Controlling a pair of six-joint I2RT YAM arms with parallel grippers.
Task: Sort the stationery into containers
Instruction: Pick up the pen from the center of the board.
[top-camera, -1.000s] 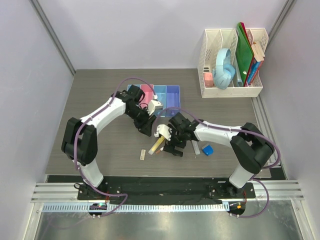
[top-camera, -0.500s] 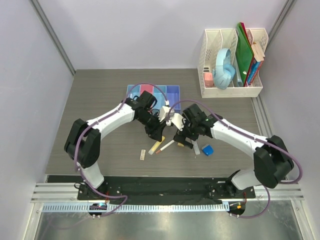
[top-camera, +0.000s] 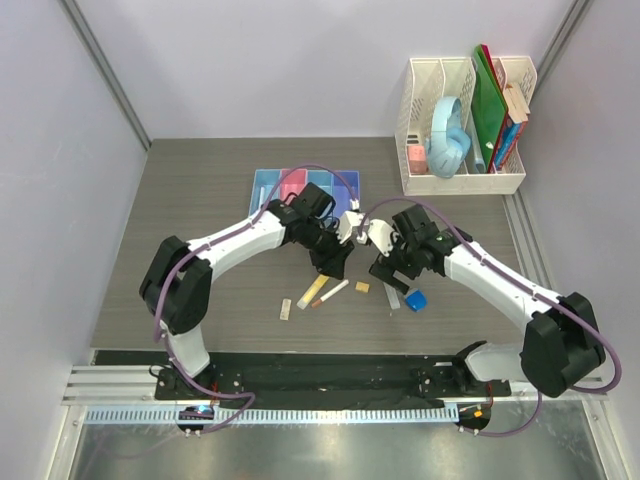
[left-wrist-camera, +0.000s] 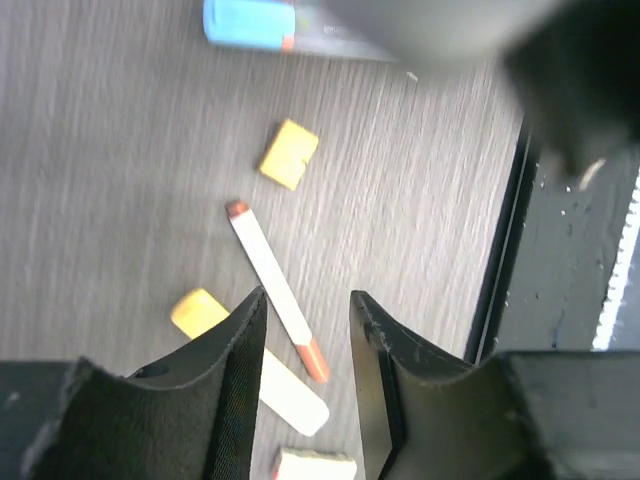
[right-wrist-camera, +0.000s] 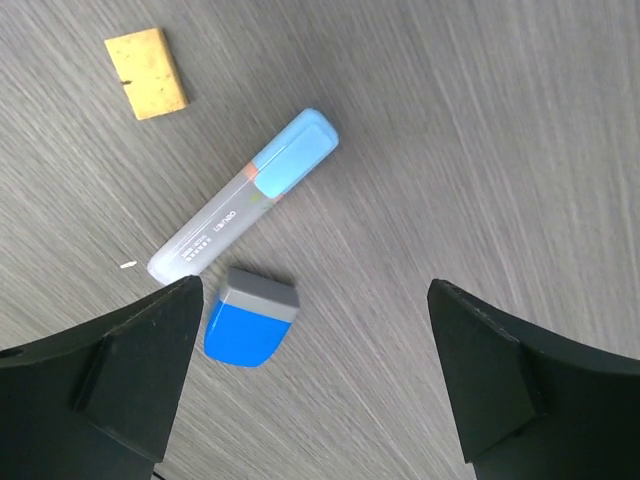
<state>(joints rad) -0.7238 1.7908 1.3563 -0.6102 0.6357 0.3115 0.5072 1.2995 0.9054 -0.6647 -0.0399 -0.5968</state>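
Note:
The stationery lies in a loose row near the table's front: beige block (top-camera: 286, 309), yellow marker (top-camera: 313, 291), thin white pen (top-camera: 333, 292), orange block (top-camera: 362, 287), pale blue stick (top-camera: 392, 297) and blue wedge (top-camera: 415, 299). My left gripper (top-camera: 335, 262) hovers over the pen (left-wrist-camera: 275, 285); its jaws (left-wrist-camera: 308, 297) are narrowly open and hold nothing. The marker (left-wrist-camera: 200, 310) lies just left of them. My right gripper (top-camera: 385, 270) is wide open (right-wrist-camera: 315, 290) above the wedge (right-wrist-camera: 250, 328) and the stick (right-wrist-camera: 245, 195). The containers (top-camera: 305, 185) sit farther back.
A white mesh file rack (top-camera: 460, 130) with headphones, green folders and books stands at the back right. The black base rail (top-camera: 320, 375) runs along the table's near edge. Grey walls close in on both sides.
The left gripper moved right and nearer, from beside the containers to over the pen, closing slightly. The right gripper shifted right, from the marker to the blue stick and wedge.

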